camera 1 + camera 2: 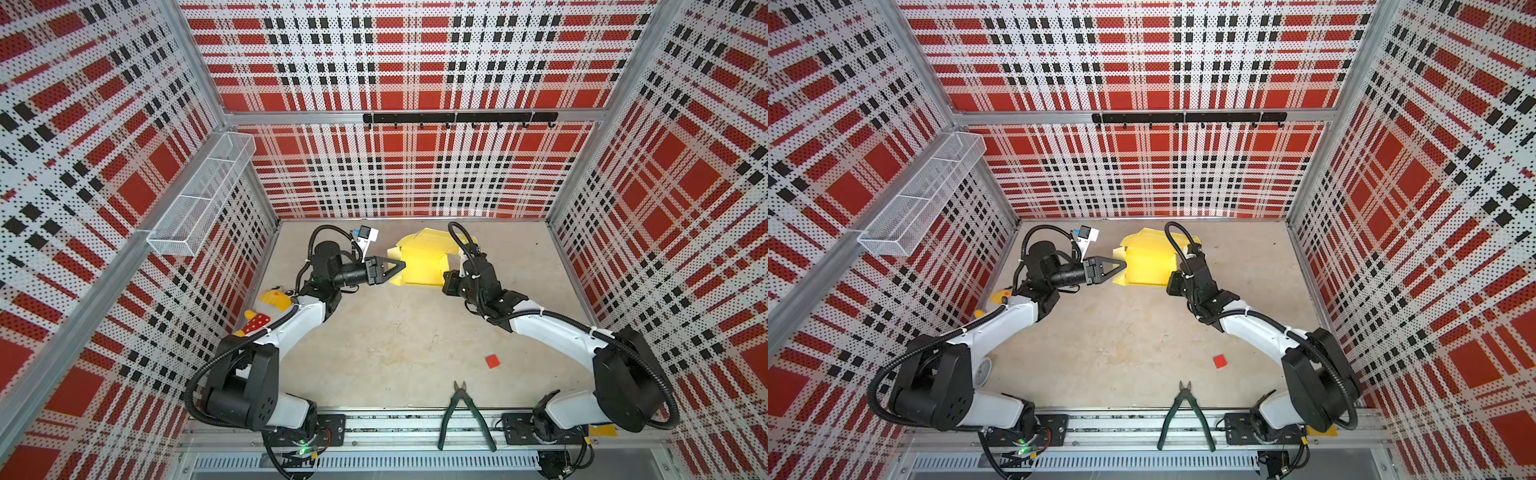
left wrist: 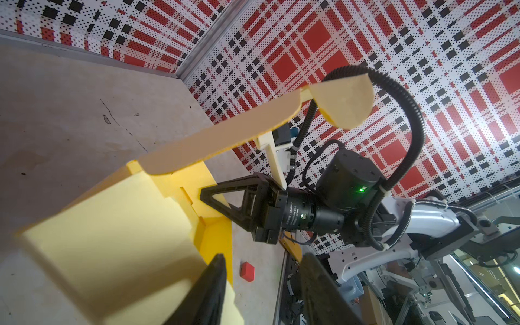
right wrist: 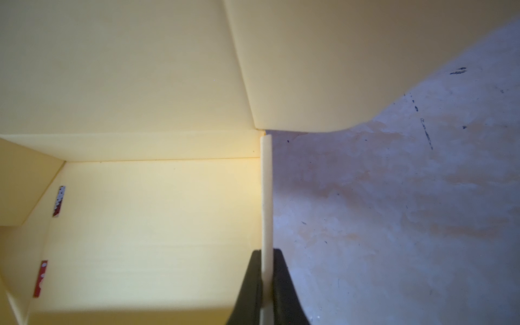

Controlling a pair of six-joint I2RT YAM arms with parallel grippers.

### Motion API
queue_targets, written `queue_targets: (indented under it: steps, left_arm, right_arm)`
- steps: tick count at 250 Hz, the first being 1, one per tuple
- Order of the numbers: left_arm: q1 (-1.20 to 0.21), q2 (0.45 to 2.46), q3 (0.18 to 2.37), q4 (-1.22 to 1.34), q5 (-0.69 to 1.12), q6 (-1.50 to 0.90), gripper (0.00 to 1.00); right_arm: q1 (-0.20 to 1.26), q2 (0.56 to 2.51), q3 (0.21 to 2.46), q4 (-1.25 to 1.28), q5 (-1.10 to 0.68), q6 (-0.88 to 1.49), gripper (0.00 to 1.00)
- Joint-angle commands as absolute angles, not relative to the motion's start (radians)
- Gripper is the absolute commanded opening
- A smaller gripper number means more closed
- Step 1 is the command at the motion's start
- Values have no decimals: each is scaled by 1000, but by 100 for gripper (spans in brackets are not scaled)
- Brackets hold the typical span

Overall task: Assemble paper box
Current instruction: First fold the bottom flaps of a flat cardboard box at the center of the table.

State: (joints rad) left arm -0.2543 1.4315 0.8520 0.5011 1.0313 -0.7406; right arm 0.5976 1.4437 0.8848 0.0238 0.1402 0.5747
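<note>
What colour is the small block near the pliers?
The block is red, clearest in a top view.

The scuffed beige tabletop (image 1: 395,345) carries the paper box (image 1: 422,266), right at the tips of the fingers (image 1: 390,270) of the left gripper (image 1: 402,264); a plush toy (image 1: 270,305) lies well to the left of those fingers, by the side wall; a red block (image 1: 493,361) and green-handled cutters (image 1: 463,415) lie well apart from them, toward the front rail.
</note>
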Motion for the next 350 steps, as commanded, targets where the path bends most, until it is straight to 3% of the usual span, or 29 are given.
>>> queue_targets:
  steps: [1, 44, 76, 111, 187, 291, 350]
  left_arm:
    - [-191, 1388, 864, 495, 1023, -757, 48]
    - [-135, 1372, 833, 453, 974, -715, 56]
    - [-170, 1386, 830, 352, 933, -646, 64]
    - [-224, 1413, 840, 347, 940, -635, 65]
    - [-276, 1443, 865, 346, 955, -639, 46]
    - [-287, 1457, 887, 194, 866, -526, 44]
    - [-287, 1465, 920, 55, 771, -412, 35]
  right_arm:
    - [576, 1386, 869, 43, 165, 560, 0]
    - [541, 1354, 833, 77, 126, 581, 0]
    - [543, 1373, 848, 93, 83, 581, 0]
    - [562, 1391, 864, 103, 81, 572, 0]
    - [597, 1445, 912, 49, 124, 556, 0]
    - [677, 1503, 992, -49, 281, 592, 0]
    - [741, 1551, 1079, -135, 410, 602, 0]
